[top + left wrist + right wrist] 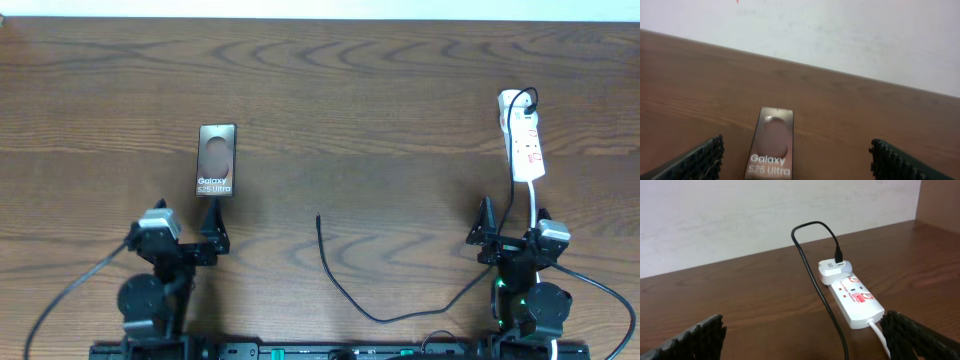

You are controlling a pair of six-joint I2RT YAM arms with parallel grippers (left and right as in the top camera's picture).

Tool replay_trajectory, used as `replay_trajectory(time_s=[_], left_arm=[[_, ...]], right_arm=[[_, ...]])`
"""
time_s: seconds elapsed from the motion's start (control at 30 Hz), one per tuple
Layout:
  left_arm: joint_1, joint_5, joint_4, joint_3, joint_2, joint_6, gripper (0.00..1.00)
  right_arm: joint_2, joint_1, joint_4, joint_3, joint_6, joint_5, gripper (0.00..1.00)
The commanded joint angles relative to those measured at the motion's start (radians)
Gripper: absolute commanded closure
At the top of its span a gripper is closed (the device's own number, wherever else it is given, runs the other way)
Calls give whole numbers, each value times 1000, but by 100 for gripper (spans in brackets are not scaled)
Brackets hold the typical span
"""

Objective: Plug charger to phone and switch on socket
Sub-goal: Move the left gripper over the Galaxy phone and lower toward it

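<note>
The phone point(217, 160) lies flat at the left of the table, its screen reading "Galaxy S25 Ultra". It also shows in the left wrist view point(772, 145). My left gripper point(213, 232) sits just in front of it, open and empty point(797, 162). The white socket point(523, 142) lies at the far right, with a white adapter and a black plug at its far end point(832, 269). The charger cable point(345, 290) runs from there down past my right arm to a free tip at mid-table point(318, 218). My right gripper point(487, 228) is open and empty point(805, 340), in front of the socket point(855, 297).
The socket's white cord point(880, 335) runs back toward my right gripper, beside the black cable point(815, 275). A pale wall stands behind the wooden table's far edge point(840, 72). Thick robot cables trail from both grippers.
</note>
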Motion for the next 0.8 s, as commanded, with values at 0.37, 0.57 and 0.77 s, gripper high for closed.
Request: replay_trajectory(time_s=[0.37,0.57,0.77], left_arm=[[-2,14,-474,864,845,46,8],[-2,15,-788,1252,1217,116,8],[-2,16,-834,1337,1415,116,2]], right_arm=[[-6,8,-4,-1,-11,11,1],[-6,8,-4,-1,-11,11,1],[-6,8,-4,-1,-11,11,1]])
